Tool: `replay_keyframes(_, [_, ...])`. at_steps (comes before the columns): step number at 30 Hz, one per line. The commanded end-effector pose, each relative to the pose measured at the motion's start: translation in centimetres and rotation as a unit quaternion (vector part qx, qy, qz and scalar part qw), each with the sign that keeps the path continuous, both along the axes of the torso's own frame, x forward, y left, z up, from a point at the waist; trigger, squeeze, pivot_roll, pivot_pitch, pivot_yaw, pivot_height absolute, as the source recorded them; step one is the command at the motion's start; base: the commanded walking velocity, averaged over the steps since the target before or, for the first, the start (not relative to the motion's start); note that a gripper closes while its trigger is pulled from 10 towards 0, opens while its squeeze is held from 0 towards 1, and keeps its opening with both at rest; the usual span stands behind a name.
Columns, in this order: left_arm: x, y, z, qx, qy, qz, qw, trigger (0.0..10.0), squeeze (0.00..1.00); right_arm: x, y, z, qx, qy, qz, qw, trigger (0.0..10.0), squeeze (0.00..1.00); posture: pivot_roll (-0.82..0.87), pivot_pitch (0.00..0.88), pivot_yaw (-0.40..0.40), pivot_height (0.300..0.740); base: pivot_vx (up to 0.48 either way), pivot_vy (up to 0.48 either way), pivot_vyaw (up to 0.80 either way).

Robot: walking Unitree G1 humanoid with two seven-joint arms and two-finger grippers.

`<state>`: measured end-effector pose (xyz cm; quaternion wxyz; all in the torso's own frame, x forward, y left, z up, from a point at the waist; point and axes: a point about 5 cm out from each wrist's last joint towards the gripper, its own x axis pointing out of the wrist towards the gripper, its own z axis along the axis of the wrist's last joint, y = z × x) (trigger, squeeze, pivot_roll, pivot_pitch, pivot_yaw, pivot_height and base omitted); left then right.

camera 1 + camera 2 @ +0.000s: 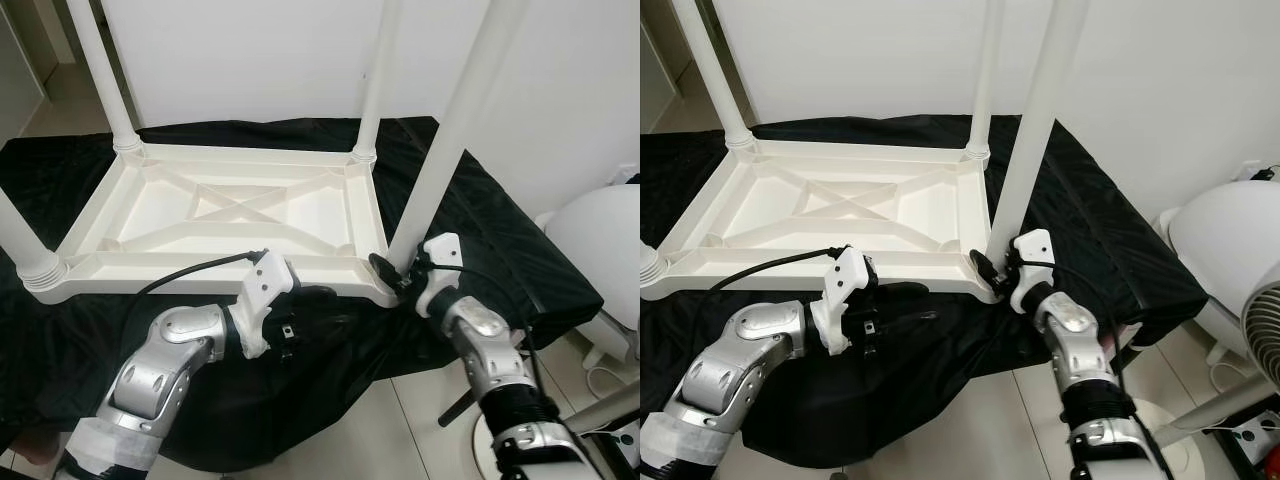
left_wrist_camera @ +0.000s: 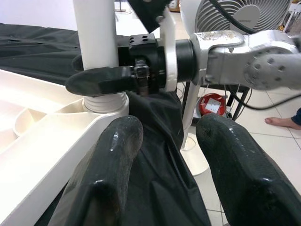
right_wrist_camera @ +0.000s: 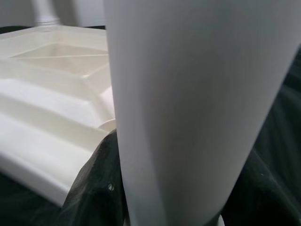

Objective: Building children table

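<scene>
A white plastic children's table top (image 1: 200, 268) lies upside down on a black cloth (image 1: 480, 220). White legs stand up from its corners. My right gripper (image 1: 392, 272) is shut on the base of the near right leg (image 1: 450, 140), where it meets the corner socket. The right wrist view looks straight at that leg (image 3: 188, 103). My left gripper (image 1: 312, 306) hovers low over the cloth just in front of the table's near edge. Its fingers (image 2: 113, 150) are open with nothing between them and point toward the right gripper's black finger (image 2: 99, 80) on the leg.
The other legs stand at the far left (image 1: 100, 70), far right (image 1: 375, 80) and near left (image 1: 20, 240) corners. A white fan (image 1: 1230, 250) stands on the tiled floor to the right. A person's bare foot (image 2: 282, 123) and a red object (image 2: 211, 104) are beyond it.
</scene>
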<state>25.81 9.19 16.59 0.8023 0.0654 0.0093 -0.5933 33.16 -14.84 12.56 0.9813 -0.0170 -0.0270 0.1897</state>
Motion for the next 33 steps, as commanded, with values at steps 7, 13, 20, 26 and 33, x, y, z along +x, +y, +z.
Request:
replay_keyframes(7, [0.1,-0.1,0.0,0.000,0.004,0.014,1.000,10.0,0.00,-1.1,2.2,-1.1,0.034,0.025,-0.149,0.988,10.0,0.00,0.04,0.010,-0.019,0.740,0.000,0.000,0.00])
replay_keyframes(13, [0.2,-0.1,0.0,-0.004,0.005,0.019,1.000,10.0,0.00,-1.3,4.3,-0.8,0.074,0.018,-0.214,0.974,10.0,0.00,0.04,0.016,-0.025,0.740,0.000,0.000,0.00])
replay_keyframes(20, [0.2,-0.1,0.1,-0.007,0.004,0.024,1.000,10.0,0.00,-1.4,4.3,0.3,0.086,0.001,-0.196,0.977,10.0,0.00,0.05,0.018,-0.032,0.740,0.000,0.000,0.00])
replay_keyframes(26, [0.3,0.1,0.2,-0.008,0.003,0.030,1.000,10.0,0.00,-1.8,2.9,0.8,0.096,-0.017,-0.169,0.981,10.0,1.00,0.05,0.022,-0.034,0.740,0.000,0.000,0.00])
replay_keyframes(33, [0.5,0.4,0.3,-0.005,0.000,0.032,0.999,10.0,0.00,-1.9,1.6,1.4,0.078,-0.029,-0.097,0.992,10.0,1.00,0.04,0.023,-0.029,0.740,0.000,0.000,0.00])
